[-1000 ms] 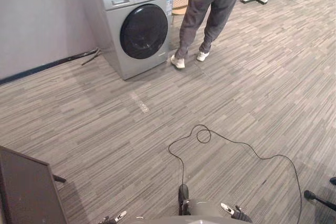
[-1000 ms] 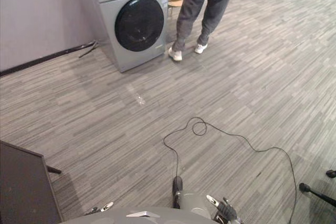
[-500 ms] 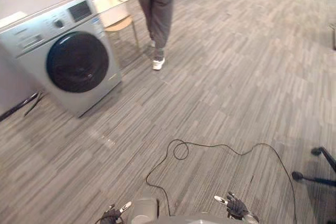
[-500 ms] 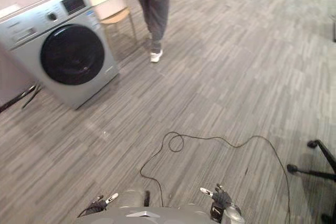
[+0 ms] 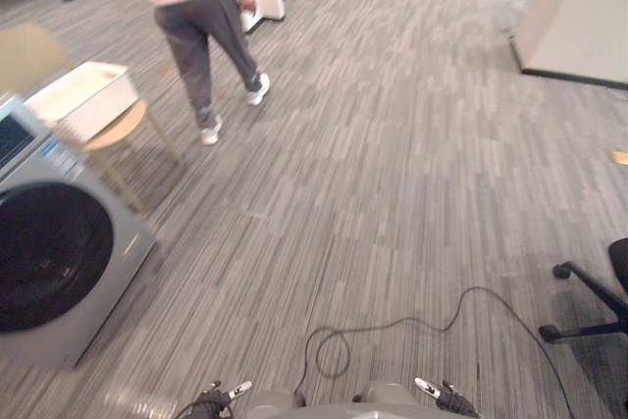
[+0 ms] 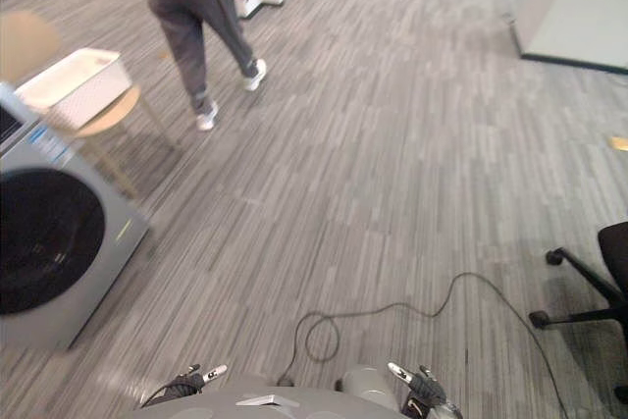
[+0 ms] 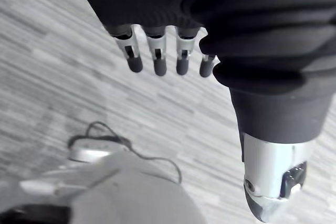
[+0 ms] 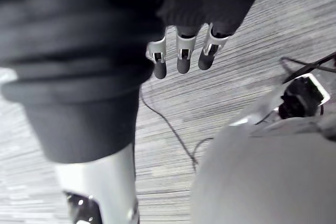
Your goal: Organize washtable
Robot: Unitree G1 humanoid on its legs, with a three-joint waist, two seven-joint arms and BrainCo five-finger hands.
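Swung rightward since a moment ago, the head camera puts the washing machine (image 5: pixel 49 262) at the left edge. A person (image 5: pixel 201 7) strides beyond a white basket (image 5: pixel 78 100) on a wooden chair (image 5: pixel 123 130), its contents unclear. Open floor (image 5: pixel 392 144) lies ahead, with an office chair base (image 5: pixel 589 301) at the right. The left hand (image 5: pixel 211 401) and right hand (image 5: pixel 451 402) hang low.

Left wrist view — fingers (image 7: pixel 159 59) straight, empty.

Right wrist view — fingers (image 8: pixel 184 59) loose, empty.

Grey striped plank floor (image 5: pixel 412 174) throughout. At left, silver washing machine (image 5: pixel 74 272) with dark round door; just beyond, wooden chair (image 5: pixel 123 130) bearing white basket (image 5: pixel 98 110). At right, black office chair base (image 5: pixel 587 306); pale panel (image 5: pixel 579 12) farther off.
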